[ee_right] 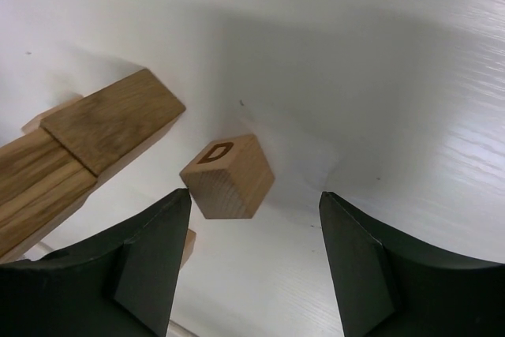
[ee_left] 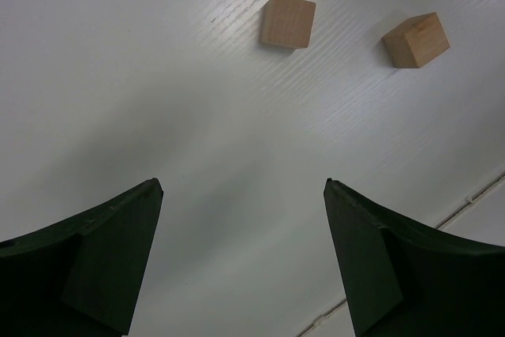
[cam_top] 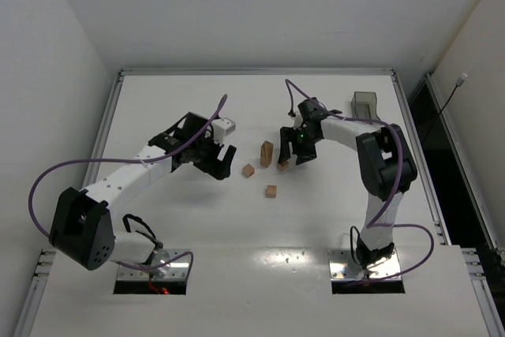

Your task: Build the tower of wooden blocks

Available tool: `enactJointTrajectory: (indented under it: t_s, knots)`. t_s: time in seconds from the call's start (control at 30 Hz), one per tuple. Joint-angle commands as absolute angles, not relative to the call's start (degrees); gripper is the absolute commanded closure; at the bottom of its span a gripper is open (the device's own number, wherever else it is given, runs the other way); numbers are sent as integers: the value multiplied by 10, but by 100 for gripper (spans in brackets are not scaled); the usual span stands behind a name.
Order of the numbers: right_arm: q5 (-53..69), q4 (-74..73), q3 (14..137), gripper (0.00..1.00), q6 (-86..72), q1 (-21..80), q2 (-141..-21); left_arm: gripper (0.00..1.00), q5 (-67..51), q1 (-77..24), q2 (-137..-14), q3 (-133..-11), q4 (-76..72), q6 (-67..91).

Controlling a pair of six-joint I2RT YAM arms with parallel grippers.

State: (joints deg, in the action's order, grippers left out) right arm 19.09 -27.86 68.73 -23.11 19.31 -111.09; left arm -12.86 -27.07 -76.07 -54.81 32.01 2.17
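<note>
Our left fingers (ee_left: 110, 262) stand wide apart with nothing between them, only bare surface under the gap. Our right fingers (ee_right: 371, 266) are spread less wide, and a lettered cube (ee_right: 229, 179) sits on the table in their gap, closer to the finger on the left of the wrist view. We cannot tell whether that finger touches it; the other one is clearly apart from it.

The white table (cam_top: 158, 100) carries everything. Our left arm (cam_top: 118, 183) reaches in from the near left, and the left gripper (cam_top: 222, 161) hangs left of the middle. Our right arm (cam_top: 379, 163) bends in from the right, with the right gripper (cam_top: 293, 152) pointing down just right of the tower (cam_top: 267, 153). A dark translucent bin (cam_top: 364, 103) stands at the far right, well apart from the blocks.

The tower stands upright near the middle of the table, between our two grippers and nearer the right one. From the right wrist it shows as grained wooden pieces stacked one upon another.

The lettered cube, a D on one of its side faces, lies just beside the tower's foot. Two loose cubes lie apart from each other on our side of the tower: one cube (cam_top: 248, 170) to its left, the other cube (cam_top: 271, 191) closer to us.
</note>
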Motion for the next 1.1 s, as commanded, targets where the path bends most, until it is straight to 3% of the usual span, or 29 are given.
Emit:
enactJointTrajectory:
  t_s: [0.0, 0.77, 1.07]
  knots:
    - [139, -294, 720, 37, -251, 206, -1113, 20, -126, -272, -759, -570, 304, 28]
    - [77, -316, 714, 37, -265, 191, -1113, 20, -115, -272, -759, -564, 304, 28]
    - [77, -311, 695, 48, -249, 169, -1088, 20, -120, -272, -765, -564, 299, 28]
